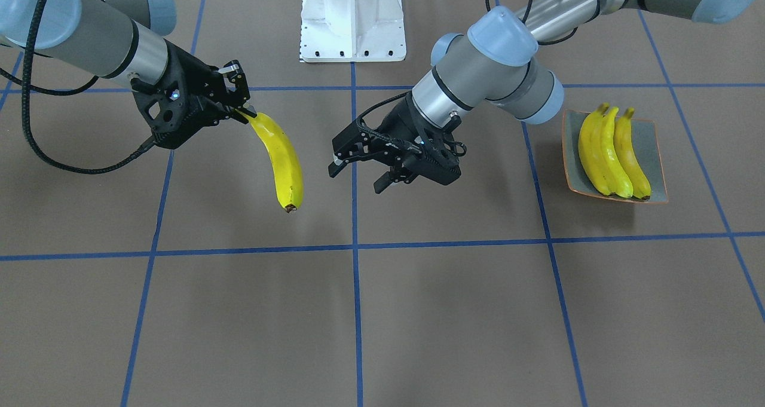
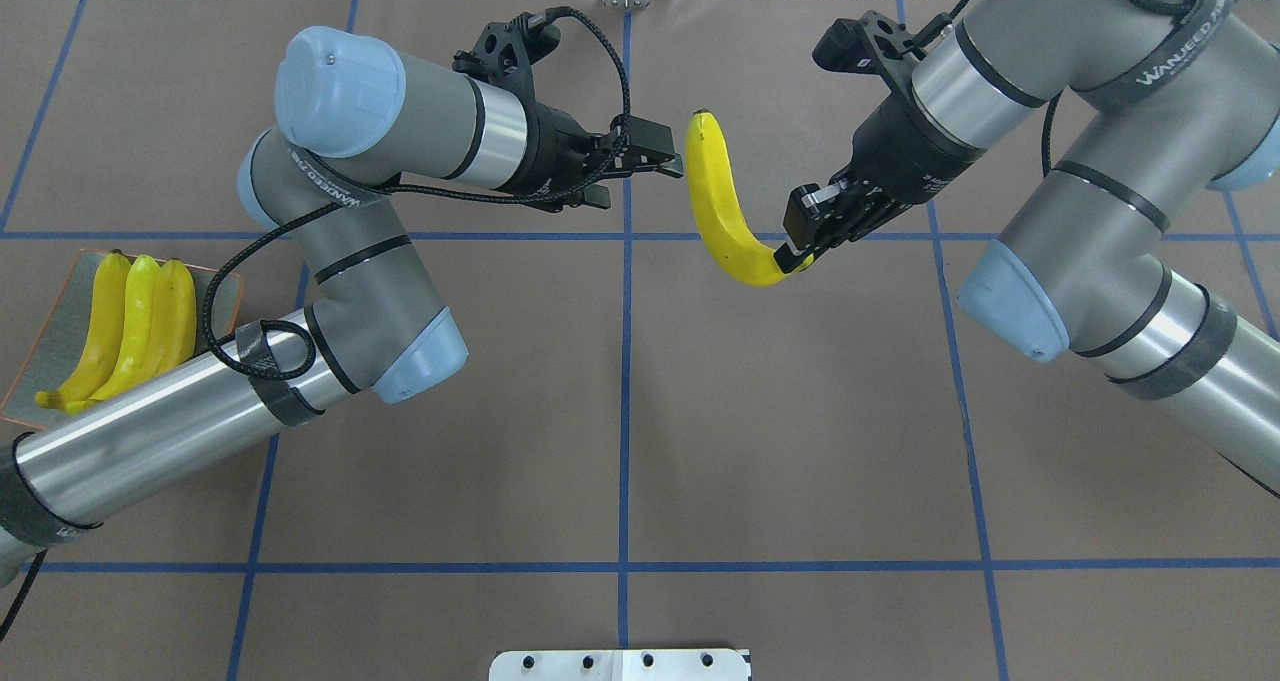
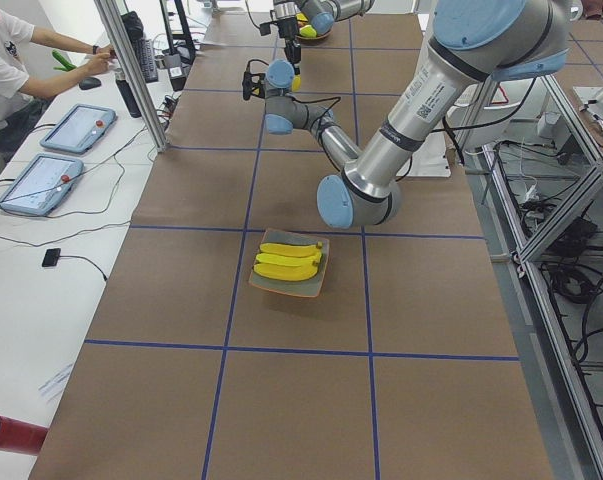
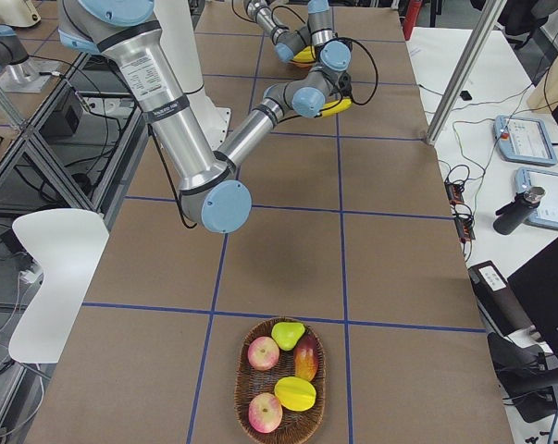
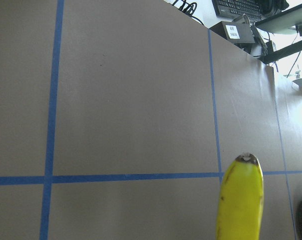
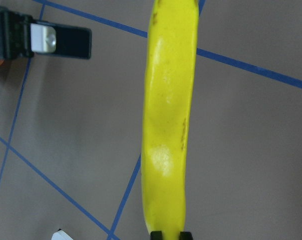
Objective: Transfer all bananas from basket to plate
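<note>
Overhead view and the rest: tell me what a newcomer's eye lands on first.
First comes the bright yellow banana held in the air over the middle of the table. It is pinched at one end by the right gripper, and the open left gripper sits right beside its free tip. Next come the three bananas lying side by side on the plate at the robot's left end.
</note>
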Available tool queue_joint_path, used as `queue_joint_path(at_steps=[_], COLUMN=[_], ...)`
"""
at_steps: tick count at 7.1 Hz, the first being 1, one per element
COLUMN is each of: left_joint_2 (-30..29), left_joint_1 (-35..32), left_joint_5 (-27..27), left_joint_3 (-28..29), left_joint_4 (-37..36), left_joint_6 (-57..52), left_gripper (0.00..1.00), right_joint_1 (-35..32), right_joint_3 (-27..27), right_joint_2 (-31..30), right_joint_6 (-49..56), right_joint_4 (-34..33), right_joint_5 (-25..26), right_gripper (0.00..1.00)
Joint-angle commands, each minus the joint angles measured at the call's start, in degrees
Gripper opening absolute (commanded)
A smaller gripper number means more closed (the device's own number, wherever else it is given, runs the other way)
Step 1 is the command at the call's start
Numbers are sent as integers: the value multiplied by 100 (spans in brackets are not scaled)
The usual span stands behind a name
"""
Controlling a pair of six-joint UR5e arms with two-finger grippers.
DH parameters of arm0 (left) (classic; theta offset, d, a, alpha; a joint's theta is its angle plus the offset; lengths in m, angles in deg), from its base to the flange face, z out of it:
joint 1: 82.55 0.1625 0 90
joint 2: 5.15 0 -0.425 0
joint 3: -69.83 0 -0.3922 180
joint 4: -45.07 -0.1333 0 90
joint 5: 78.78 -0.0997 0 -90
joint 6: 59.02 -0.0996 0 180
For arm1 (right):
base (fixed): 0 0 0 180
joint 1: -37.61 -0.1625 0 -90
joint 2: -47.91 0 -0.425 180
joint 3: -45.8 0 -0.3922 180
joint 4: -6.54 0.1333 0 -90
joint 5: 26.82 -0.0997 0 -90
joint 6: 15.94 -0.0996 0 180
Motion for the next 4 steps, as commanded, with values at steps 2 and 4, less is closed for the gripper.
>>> queue_joint_path(at_steps=[2,4], left_joint_2=[-152,-152], left_joint_1=[34,95], left_joint_5=[0,-123], left_joint_3=[447,634], left_joint_4=[696,1078], left_joint_6=[-9,-27], left_gripper=[99,99], right_joint_1=[119,119], right_joint_3=[29,12], right_joint_2=[60,60], right_joint_6=[-30,-30], right_joint_4=[31,31], right_joint_5=[-16,-60], right_gripper=[0,0])
